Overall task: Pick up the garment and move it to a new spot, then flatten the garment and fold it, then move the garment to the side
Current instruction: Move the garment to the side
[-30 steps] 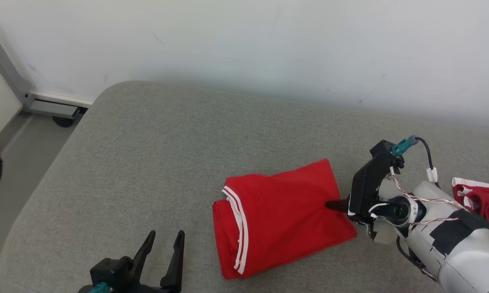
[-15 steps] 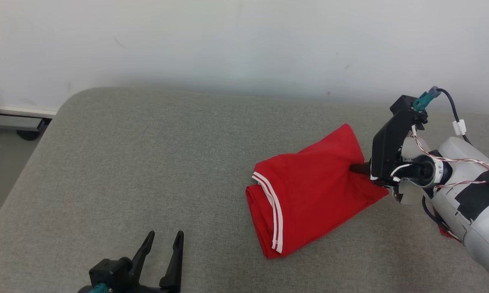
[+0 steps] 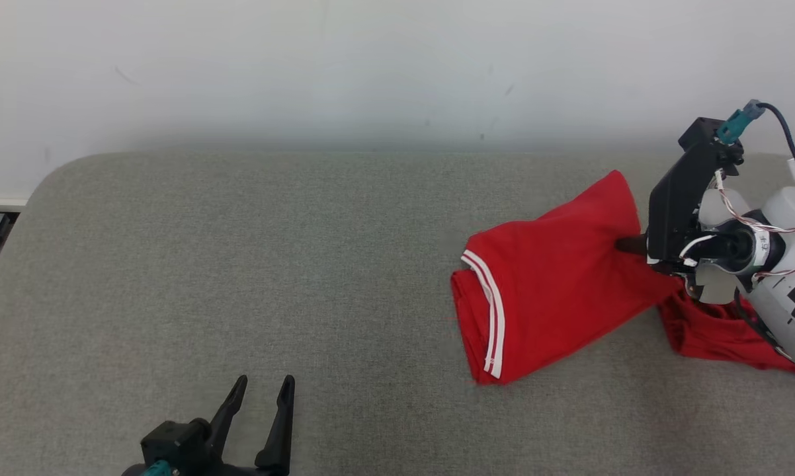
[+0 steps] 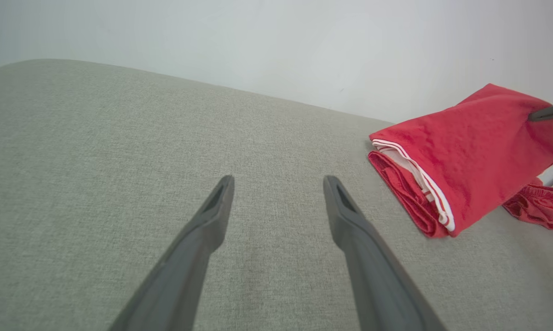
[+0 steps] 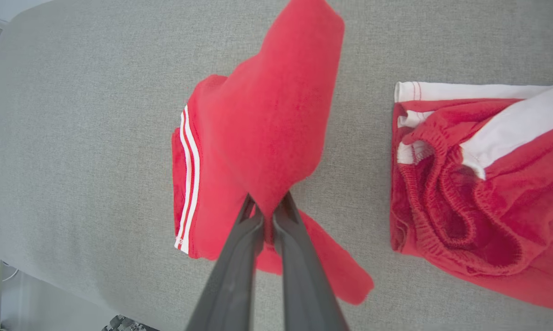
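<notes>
Your right gripper [image 3: 629, 245] is clamped on one edge of the folded red garment [image 3: 549, 291], mid-right of frame on the grey cushion [image 3: 239, 264]. The left gripper [image 3: 260, 396] is spread apart, lower left. With a one-point pinch, dragging could unfold it or snag the red shorts [image 3: 715, 337] at far right.

The red garment [image 3: 556, 277], folded, with 2 white stripes along its left edge, lies right of centre in the head view, its right edge lifted.
</notes>
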Robot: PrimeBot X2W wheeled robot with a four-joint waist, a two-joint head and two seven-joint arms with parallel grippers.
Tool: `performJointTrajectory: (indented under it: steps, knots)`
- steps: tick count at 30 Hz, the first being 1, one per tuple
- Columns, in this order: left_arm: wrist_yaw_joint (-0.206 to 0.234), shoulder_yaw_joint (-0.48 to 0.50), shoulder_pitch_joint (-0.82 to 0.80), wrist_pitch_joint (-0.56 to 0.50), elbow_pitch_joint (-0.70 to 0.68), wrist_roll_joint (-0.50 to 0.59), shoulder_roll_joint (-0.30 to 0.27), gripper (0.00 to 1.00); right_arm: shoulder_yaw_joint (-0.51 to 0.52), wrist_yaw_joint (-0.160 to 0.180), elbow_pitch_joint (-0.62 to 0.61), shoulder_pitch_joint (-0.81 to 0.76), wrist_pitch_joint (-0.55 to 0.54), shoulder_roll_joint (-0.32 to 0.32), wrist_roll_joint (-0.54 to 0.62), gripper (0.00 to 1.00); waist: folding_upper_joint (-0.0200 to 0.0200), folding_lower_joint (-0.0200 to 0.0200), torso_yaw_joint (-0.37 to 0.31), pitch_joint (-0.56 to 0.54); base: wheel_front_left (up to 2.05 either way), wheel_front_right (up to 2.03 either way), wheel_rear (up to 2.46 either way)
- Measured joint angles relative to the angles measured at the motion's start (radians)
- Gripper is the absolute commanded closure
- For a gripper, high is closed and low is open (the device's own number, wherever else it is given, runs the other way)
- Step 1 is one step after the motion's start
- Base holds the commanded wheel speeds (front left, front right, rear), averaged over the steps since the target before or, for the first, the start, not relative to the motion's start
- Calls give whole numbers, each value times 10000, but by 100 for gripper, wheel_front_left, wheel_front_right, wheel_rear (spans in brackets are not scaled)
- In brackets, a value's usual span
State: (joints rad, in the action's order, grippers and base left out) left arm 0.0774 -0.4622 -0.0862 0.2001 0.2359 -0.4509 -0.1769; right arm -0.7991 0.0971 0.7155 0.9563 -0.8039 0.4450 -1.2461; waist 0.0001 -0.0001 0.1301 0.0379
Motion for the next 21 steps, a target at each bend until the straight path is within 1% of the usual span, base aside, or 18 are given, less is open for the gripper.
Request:
performJointTrajectory:
  steps: [4,6,13,18,21]
  knots:
    - [-73,-17,0,0,-42,0,-13,0,-8,13,-31,71,-109,286,115,100,0,0,-211,65,0,0,0]
    - [-73,-27,-4,0,-56,2,-38,0,-6,84,-52,267,-150,414,207,100,0,0,-280,144,0,0,0]
    - [-88,-56,-145,-15,-190,25,-109,0,-36,98,-77,846,-249,945,602,100,0,1,-449,586,0,0,0]
    - [-161,-61,-401,-21,-180,33,-109,0,-33,104,-12,1025,-291,1126,694,100,0,1,-489,833,0,0,0]
    - [-163,-67,-459,-59,-161,35,-109,0,-63,165,61,1036,-290,1197,817,100,1,1,-502,901,0,0,0]
